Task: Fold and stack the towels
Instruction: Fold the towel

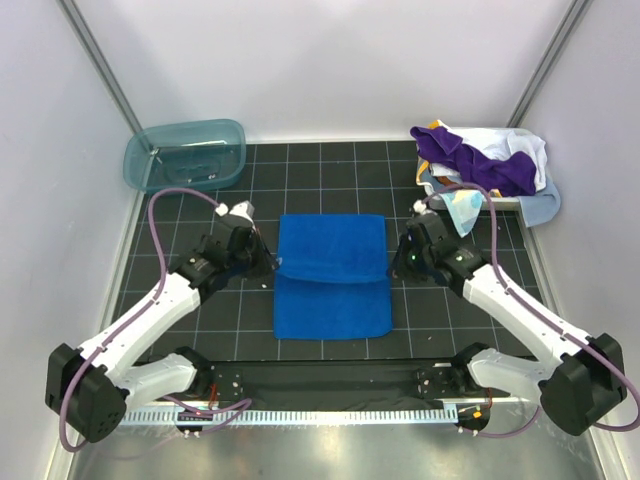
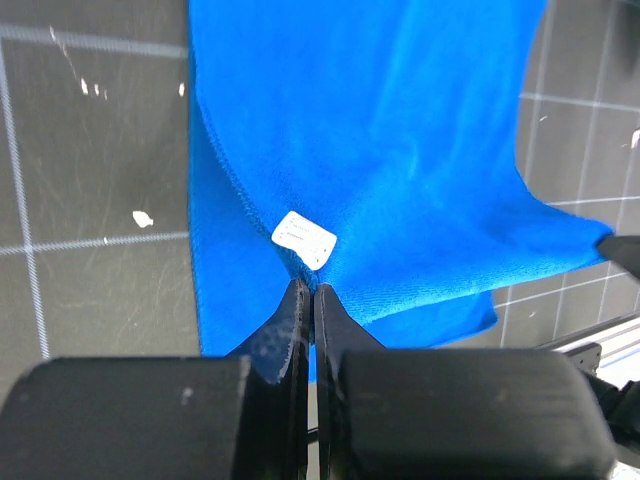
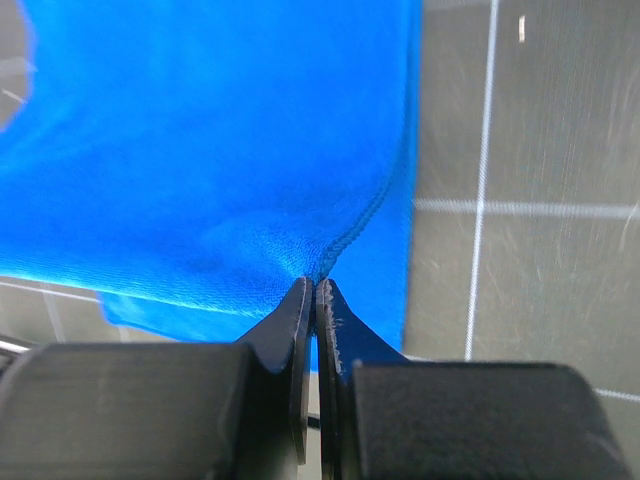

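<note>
- Blue towel lies mid-worktop; fold 1 is in hand.
- Left jaws and right jaws are each clamped on 1 towel corner.
- Next: lay the held edge square onto the opposite edge, then release.

The left gripper rises from the bottom of the view, its two black jaws pressed together on the hem of a blue towel – just below a small white label sewn at that edge. The pinched part is lifted, and the cloth spreads up and to the right from the grip. Beneath it a second layer of the same towel shows along the left side and under the raised fold. The table is dark, ruled with pale grid lines and flecked with white specks – a metal rail crosses the lower right corner.
</note>
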`<state>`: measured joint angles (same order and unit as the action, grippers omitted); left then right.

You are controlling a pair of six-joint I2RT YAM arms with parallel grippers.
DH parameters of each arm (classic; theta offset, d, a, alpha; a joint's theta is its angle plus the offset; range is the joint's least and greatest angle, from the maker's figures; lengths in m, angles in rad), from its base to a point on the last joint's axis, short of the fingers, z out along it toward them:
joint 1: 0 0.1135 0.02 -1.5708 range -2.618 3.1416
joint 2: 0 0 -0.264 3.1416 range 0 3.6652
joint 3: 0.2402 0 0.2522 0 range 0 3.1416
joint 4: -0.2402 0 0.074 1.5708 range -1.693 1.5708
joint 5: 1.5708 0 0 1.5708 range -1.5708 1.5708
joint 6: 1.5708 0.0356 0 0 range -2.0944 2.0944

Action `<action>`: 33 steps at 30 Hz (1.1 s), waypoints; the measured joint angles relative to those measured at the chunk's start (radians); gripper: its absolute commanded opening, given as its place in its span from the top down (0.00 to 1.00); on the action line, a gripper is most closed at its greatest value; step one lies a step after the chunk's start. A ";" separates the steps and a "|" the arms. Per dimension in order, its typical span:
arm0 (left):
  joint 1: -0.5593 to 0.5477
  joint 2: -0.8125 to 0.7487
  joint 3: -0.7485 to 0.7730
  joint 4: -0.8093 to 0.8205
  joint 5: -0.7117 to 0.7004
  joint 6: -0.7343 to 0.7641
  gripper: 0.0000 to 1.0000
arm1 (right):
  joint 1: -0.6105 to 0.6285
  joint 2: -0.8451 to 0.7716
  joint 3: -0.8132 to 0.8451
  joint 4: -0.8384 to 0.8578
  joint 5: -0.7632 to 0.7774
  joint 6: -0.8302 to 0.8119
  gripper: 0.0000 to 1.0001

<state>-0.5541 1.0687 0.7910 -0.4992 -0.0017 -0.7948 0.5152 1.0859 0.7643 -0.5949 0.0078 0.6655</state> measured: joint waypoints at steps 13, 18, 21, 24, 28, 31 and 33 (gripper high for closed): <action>0.000 0.009 0.216 -0.118 -0.040 0.048 1.00 | 0.000 0.027 0.317 -0.151 0.078 -0.044 0.98; 0.000 0.002 0.238 -0.143 -0.045 0.052 1.00 | 0.000 0.024 0.332 -0.186 0.086 -0.051 0.98; 0.000 -0.006 0.238 -0.162 -0.047 0.052 1.00 | 0.000 0.017 0.332 -0.206 0.087 -0.051 0.98; 0.000 -0.018 0.238 -0.172 -0.047 0.052 1.00 | 0.000 0.001 0.332 -0.214 0.087 -0.051 0.98; 0.000 -0.048 0.227 -0.175 -0.046 0.052 1.00 | 0.000 -0.036 0.321 -0.215 0.086 -0.050 0.98; 0.000 -0.072 0.202 -0.176 -0.040 0.051 1.00 | 0.000 -0.063 0.288 -0.212 0.078 -0.045 0.98; 0.000 -0.083 0.178 -0.175 -0.030 0.048 1.00 | 0.000 -0.074 0.254 -0.212 0.068 -0.039 0.98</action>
<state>-0.5541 0.9855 0.9688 -0.6746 -0.0319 -0.7471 0.5152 1.0115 1.0183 -0.8070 0.0757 0.6270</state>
